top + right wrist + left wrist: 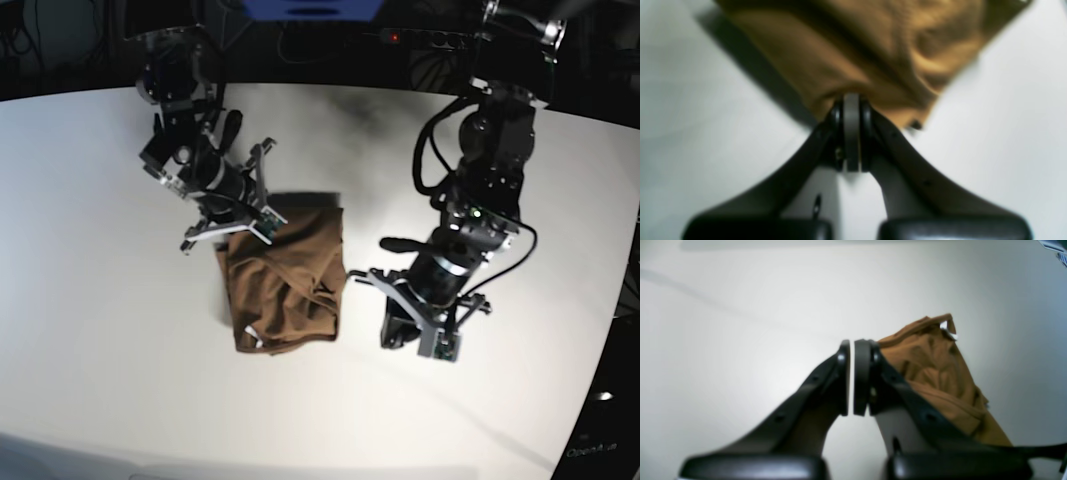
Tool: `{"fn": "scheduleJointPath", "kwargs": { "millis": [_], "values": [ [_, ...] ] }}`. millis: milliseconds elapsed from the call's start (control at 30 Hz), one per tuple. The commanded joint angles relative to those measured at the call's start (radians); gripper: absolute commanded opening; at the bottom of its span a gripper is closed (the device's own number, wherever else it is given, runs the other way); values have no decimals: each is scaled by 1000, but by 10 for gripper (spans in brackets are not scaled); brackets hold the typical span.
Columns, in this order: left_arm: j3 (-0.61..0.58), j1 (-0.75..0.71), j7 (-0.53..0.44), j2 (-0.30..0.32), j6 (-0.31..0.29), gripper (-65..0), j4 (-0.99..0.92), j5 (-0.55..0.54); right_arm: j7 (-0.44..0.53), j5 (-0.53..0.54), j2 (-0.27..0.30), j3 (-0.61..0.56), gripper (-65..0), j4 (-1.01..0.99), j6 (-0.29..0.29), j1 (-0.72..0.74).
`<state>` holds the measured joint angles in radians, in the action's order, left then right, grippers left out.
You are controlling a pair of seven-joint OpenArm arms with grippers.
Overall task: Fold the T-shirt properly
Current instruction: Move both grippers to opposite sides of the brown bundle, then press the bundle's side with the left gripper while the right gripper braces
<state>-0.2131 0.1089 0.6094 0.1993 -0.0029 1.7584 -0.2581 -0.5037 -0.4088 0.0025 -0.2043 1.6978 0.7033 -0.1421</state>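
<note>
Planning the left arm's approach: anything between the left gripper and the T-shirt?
Nothing: base view shows only bare white table between the left gripper and the T-shirt.

No legible text except the small lettering at the base view's lower right corner.

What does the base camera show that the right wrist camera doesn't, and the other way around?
Only the base view shows the whole T-shirt bunched on the white table, with the left claw beside it, apart from the cloth, and the right claw at its far edge. Only the right wrist view shows that claw up close, shut on nothing. Both show the tan shirt on the table.
</note>
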Motion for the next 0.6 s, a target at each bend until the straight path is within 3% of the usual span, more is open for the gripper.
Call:
{"fn": "scheduleJointPath", "kwargs": {
  "millis": [0,300,567],
  "values": [
    [4,19,-26,-1,-1,-627,13,1,20,6,0,3,-647,-5,-5,11],
    [-92,127,-33,-2,-1,-627,-101,-5,87,6,0,4,-647,-109,-5,11],
    [-131,232,-33,-91,-1,-627,-277,6,89,6,0,3,-647,-146,-5,31]
  ]
}}
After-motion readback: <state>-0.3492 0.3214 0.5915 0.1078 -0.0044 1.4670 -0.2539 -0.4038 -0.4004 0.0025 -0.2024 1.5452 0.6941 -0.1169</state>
